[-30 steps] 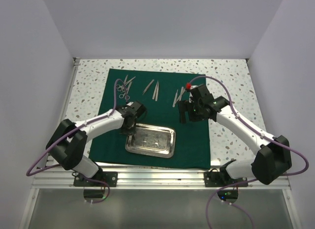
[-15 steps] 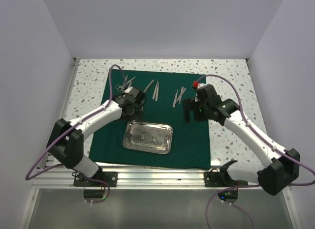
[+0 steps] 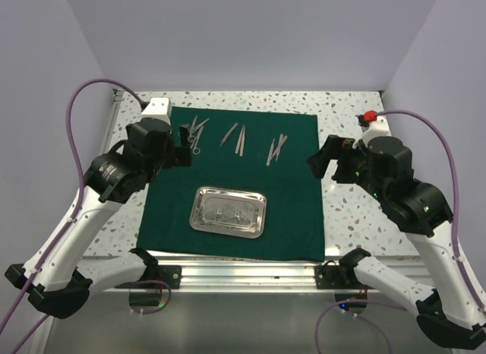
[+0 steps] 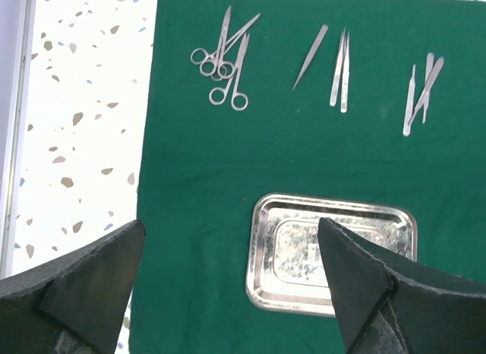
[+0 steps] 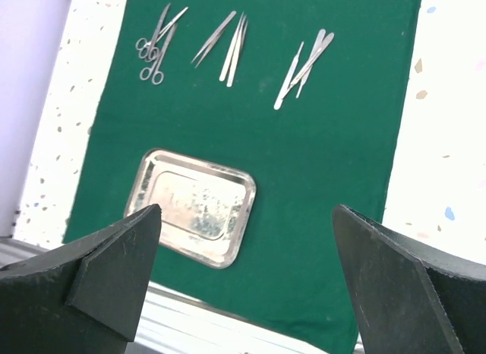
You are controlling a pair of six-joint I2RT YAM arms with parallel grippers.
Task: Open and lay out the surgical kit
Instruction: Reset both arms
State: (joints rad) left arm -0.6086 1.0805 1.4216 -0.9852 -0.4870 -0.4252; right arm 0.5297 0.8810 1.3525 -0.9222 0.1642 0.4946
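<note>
The surgical kit lies open: a dark green cloth (image 3: 243, 172) spread flat, and an empty steel tray (image 3: 228, 212) on its near half. Along the far edge lie scissors (image 3: 190, 134), tweezers (image 3: 237, 137) and slim forceps (image 3: 277, 149). My left gripper (image 3: 182, 145) hangs open high over the cloth's left edge, holding nothing. Over the right edge, my right gripper (image 3: 325, 158) is raised, open and empty. The left wrist view looks down on the tray (image 4: 262, 248), scissors (image 4: 224, 65) and gripper (image 4: 230, 221). The right wrist view shows the tray (image 5: 190, 206), tweezers (image 5: 234, 46) and gripper (image 5: 247, 207).
Speckled white tabletop (image 3: 129, 164) borders the cloth left, right and behind. An aluminium rail (image 3: 243, 263) runs along the near edge, with both arm bases on it. White walls close in three sides. Purple cables loop off each arm.
The left gripper opened and let go of the tray, which now lies flat. Both arms have risen and swung outward from the middle of the cloth to its side edges.
</note>
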